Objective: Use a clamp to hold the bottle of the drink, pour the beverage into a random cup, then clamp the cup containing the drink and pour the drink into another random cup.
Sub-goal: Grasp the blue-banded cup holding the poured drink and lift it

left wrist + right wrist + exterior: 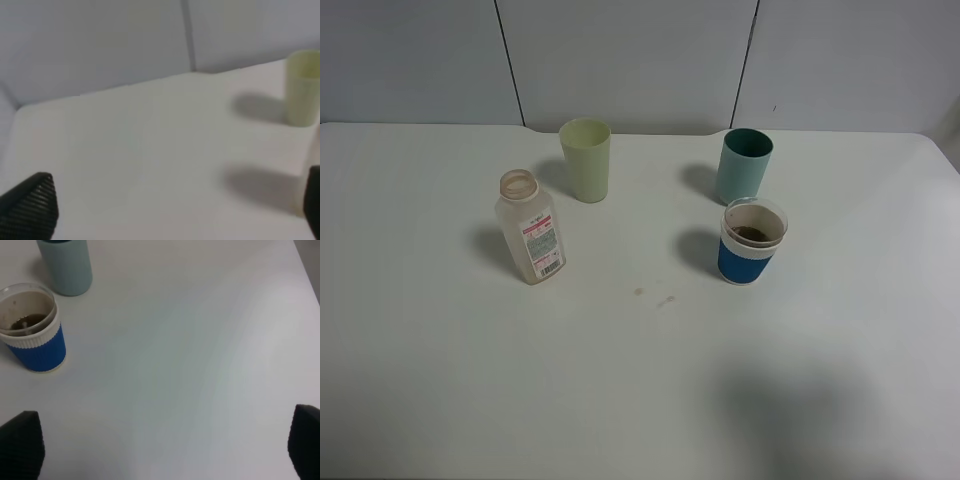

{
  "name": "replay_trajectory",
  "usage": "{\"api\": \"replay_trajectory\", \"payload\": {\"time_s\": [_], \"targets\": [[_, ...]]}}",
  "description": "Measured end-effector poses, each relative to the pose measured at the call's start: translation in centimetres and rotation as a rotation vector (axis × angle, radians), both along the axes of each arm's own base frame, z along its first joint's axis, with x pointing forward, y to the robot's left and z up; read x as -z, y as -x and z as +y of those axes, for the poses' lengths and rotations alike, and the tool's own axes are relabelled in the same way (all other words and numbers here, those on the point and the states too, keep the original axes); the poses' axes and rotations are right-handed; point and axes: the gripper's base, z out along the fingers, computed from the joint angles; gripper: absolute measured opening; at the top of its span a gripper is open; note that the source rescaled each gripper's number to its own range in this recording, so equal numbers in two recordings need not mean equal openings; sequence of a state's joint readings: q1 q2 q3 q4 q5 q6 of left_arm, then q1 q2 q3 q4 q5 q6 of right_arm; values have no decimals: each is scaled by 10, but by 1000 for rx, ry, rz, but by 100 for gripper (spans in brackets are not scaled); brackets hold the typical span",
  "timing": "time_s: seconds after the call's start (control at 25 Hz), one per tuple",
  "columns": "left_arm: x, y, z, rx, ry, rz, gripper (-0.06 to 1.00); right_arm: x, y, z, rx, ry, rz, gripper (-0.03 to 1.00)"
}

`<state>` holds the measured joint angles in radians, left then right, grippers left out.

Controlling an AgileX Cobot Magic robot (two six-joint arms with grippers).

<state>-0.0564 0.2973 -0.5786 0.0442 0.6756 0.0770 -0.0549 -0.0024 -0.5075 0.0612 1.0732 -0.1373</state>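
Bottle (530, 235) squarish, translucent; cup (752, 250) clear, ribbed blue band; left hand (172, 205), right hand (162, 442) spread, empty.

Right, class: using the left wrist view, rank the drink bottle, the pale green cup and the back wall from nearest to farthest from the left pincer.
1. Bottle, just past one finger.
2. Pale green cup, farther back on the table.
3. Back wall, beyond the table's far edge.

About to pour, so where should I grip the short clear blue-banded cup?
Probably across the ribbed blue band of the short clear plastic cup, coming level from the right: it stands upright holding brown drink, and the tall teal tumbler stands close behind.
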Motion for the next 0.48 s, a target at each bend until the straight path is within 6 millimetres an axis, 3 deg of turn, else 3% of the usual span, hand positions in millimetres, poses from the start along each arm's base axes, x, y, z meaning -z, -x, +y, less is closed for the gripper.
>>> {"api": "replay_trajectory", "payload": {"time_s": [0.48], "targets": [[7, 53, -1, -95, 97, -91, 100, 0, 0, 0, 0, 0, 0, 92]]}}
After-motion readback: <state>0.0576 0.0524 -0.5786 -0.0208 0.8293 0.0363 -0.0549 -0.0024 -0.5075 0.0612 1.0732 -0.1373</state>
